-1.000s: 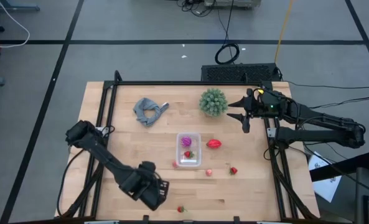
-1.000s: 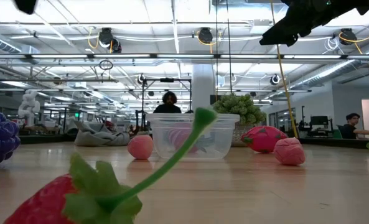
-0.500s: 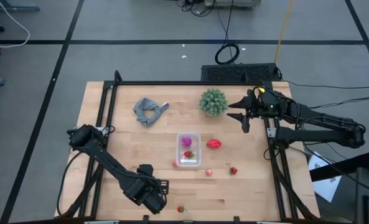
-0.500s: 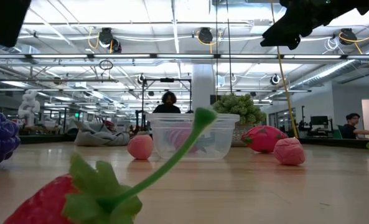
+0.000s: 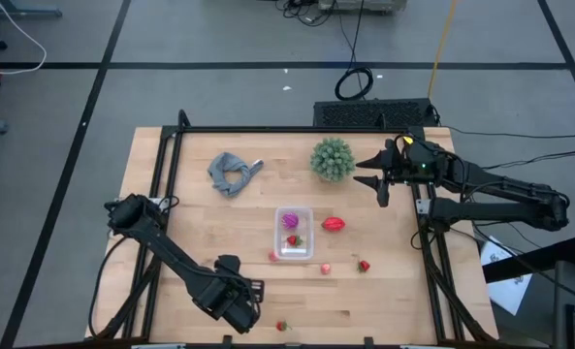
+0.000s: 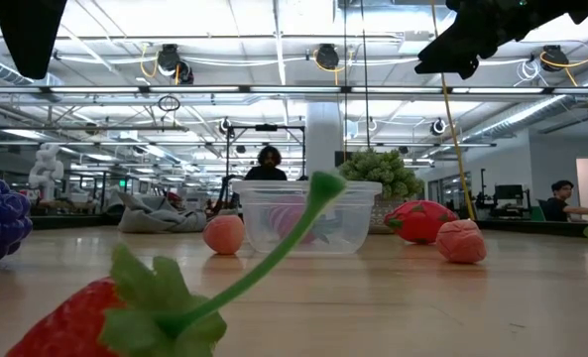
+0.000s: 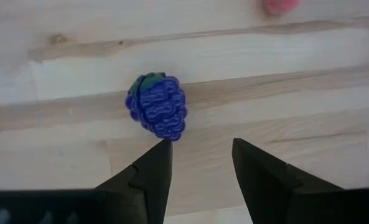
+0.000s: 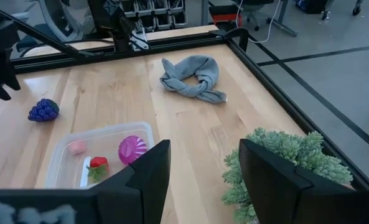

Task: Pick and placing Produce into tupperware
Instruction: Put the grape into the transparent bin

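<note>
Item: purple grapes [image 7: 158, 105], loose on table [image 5: 200, 218], L gripper [image 7: 200, 155] above w/ fingers part-open, holding nothing (R gripper [image 8: 203, 163] idle, gapped, empty) — centre, drop straight, then close.

This is a robotics lab in a large open industrial hall. The wooden worktop [image 5: 219, 213] sits inside a black metal frame [image 5: 268, 129] on a grey floor marked with dark lines [image 5: 93, 97], and loose cables [image 5: 353, 82] trail across that floor beyond the far edge. The low view looks into a long room with an exposed ceiling of pipes and strip lights [image 6: 274, 59], more metal rigs [image 6: 264, 149] and screens far off. One person [image 6: 267, 164] sits behind the worktop, and another [image 6: 561, 198] works at a desk on the far right.
</note>
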Controlling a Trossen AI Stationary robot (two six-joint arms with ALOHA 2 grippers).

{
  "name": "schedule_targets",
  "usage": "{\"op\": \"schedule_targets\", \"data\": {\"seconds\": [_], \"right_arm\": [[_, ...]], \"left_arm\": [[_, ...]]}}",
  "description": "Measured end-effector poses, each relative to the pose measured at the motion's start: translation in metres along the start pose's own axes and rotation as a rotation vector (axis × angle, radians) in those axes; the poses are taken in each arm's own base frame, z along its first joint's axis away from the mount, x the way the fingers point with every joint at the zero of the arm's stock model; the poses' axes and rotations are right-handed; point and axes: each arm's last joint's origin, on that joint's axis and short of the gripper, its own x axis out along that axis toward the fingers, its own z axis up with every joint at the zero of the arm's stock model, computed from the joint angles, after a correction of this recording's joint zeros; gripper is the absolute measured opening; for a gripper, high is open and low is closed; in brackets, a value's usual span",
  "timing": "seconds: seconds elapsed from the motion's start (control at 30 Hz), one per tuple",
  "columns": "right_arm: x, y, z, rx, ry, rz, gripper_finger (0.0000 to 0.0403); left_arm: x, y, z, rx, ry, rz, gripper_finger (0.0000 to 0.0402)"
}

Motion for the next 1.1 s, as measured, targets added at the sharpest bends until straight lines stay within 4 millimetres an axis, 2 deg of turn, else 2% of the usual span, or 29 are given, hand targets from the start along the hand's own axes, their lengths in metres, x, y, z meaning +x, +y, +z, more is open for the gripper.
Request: {"op": "schedule_targets", "data": {"seconds": [0.37,0.5,0.73,1.1], "right_arm": [[0.0,0.0,0.0,0.0,0.0,0.0,0.0183],[0.0,0.0,0.0,0.0,0.0,0.0,0.0183],[0.0,0.0,-0.001,0.0,0.007,0.0,0.0183],[0.0,0.0,-0.002,0.002,0.021,-0.001,0.0183]], "left_arm": [[0.0,0.0,0.0,-0.232,0.031,0.03,0.0234],[0.009,-0.005,0.002,-0.268,0.014,0.047,0.0248],[0.029,-0.015,0.009,-0.272,0.003,0.111,0.0253],[0.029,-0.01,0.006,-0.278,0.035,0.188,0.0253]]}}
